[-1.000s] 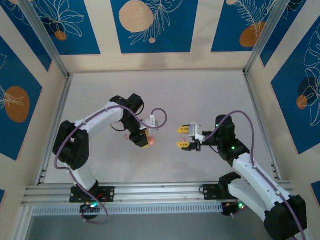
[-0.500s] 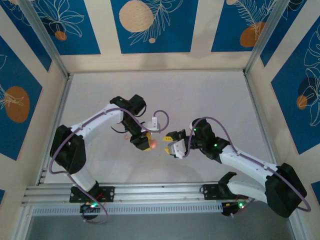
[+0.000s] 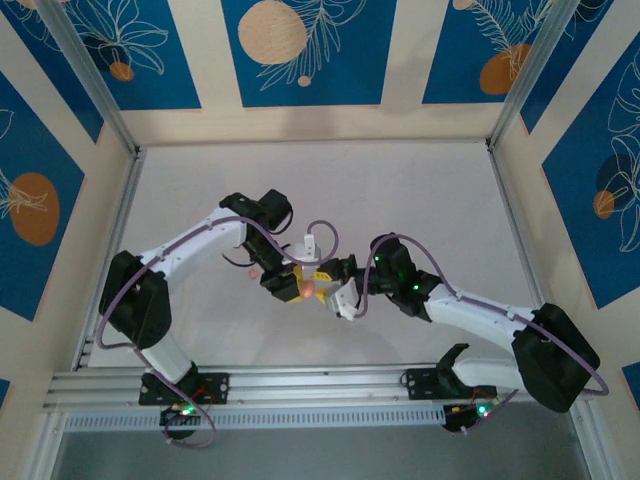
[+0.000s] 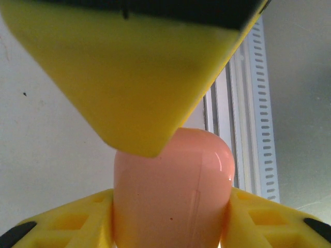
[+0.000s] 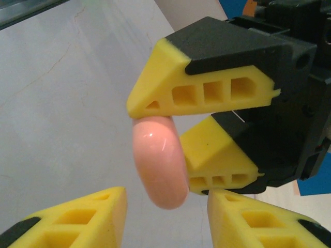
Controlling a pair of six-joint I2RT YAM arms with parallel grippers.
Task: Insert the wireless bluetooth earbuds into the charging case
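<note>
Pink case (image 5: pixel 159 163) clamped in left claw (image 5: pixel 158 126) — yellow fingers (image 5: pixel 207 93) pinching it from two sides, rounded end sticking out free. Right claw (image 5: pixel 165 217) apart, one tip either side of that free end, gaps showing, not touching. From above, both claws nose to nose over the pale surface (image 3: pixel 420 190), nearer the front rail (image 3: pixel 320 385) — case between them.

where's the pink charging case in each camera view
top external: charging case at picture centre, where the arms meet.
left wrist: charging case bottom centre, between yellow fingers.
right wrist: charging case centre, clamped by the left pincer.
shared landmark: the left pincer's yellow fingers gripping it.
</note>
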